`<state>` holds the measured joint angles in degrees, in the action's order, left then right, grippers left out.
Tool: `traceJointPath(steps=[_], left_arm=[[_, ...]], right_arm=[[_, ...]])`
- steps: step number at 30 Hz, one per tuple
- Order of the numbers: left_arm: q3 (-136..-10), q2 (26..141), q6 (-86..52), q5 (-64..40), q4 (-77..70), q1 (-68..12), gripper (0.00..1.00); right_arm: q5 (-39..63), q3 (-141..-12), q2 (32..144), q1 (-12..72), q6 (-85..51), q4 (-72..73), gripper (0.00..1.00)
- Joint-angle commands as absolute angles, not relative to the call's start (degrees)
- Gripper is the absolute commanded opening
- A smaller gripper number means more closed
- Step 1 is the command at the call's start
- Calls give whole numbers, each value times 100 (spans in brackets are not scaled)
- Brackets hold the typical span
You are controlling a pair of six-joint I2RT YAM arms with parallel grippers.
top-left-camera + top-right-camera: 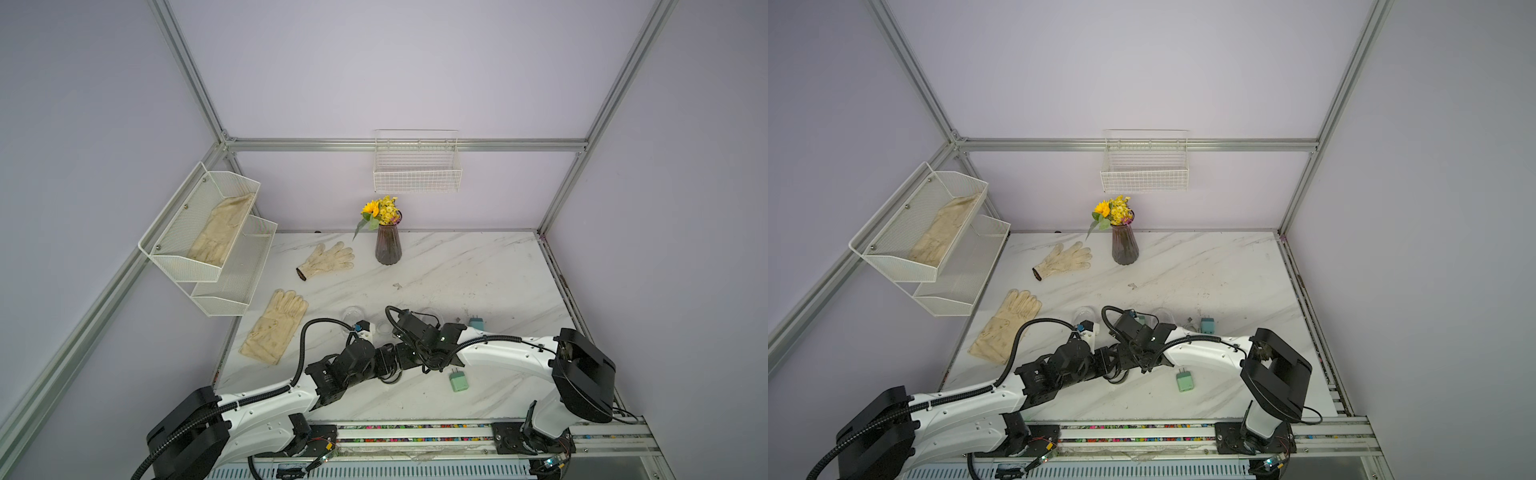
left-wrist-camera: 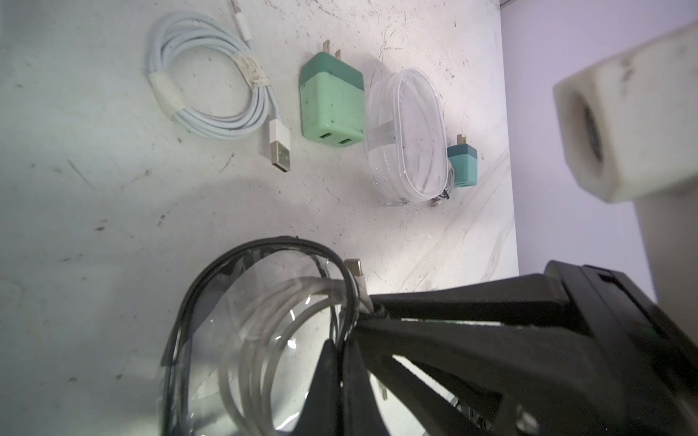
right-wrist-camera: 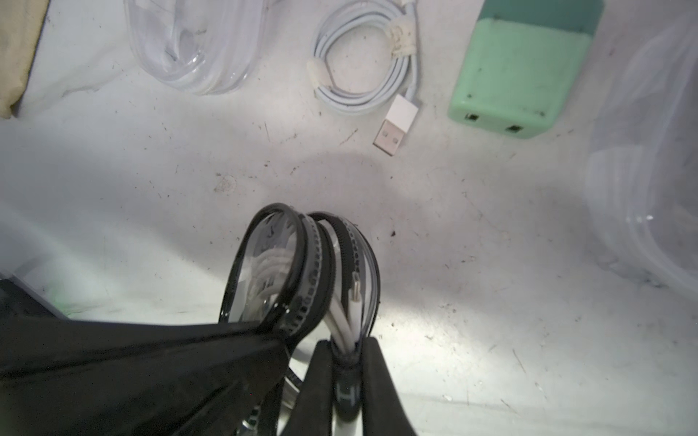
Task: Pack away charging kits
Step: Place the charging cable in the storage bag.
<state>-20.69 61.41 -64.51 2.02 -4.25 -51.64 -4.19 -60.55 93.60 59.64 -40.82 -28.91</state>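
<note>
Claws are sitting together at lower centre of the frame: our left claw (image 2: 355, 324) is clamping the black-rimmed case (image 2: 241, 302) by one rim, our right claw (image 3: 347, 349) is pinching its other half and white cable (image 3: 340, 328).

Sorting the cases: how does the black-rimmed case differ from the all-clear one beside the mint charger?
The black-rimmed case has a dark zip edge; the clear case is transparent throughout. The left end effector and right end effector pinch the black-rimmed case; the clear case lies free on the table. Both are oval, see-through.
</note>
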Motion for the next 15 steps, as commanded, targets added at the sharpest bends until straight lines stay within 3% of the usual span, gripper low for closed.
traceJointPath(steps=[1, 15], left_arm=[[-1889, 6083, -6530, 320, -423, -5159, 0], [-2120, 6434, -6521, 386, -457, -5167, 0]], right_arm=[[-803, -6257, 9278, 6003, -4009, -3258, 0], [-830, -6197, 9084, 6002, -3905, -3339, 0]])
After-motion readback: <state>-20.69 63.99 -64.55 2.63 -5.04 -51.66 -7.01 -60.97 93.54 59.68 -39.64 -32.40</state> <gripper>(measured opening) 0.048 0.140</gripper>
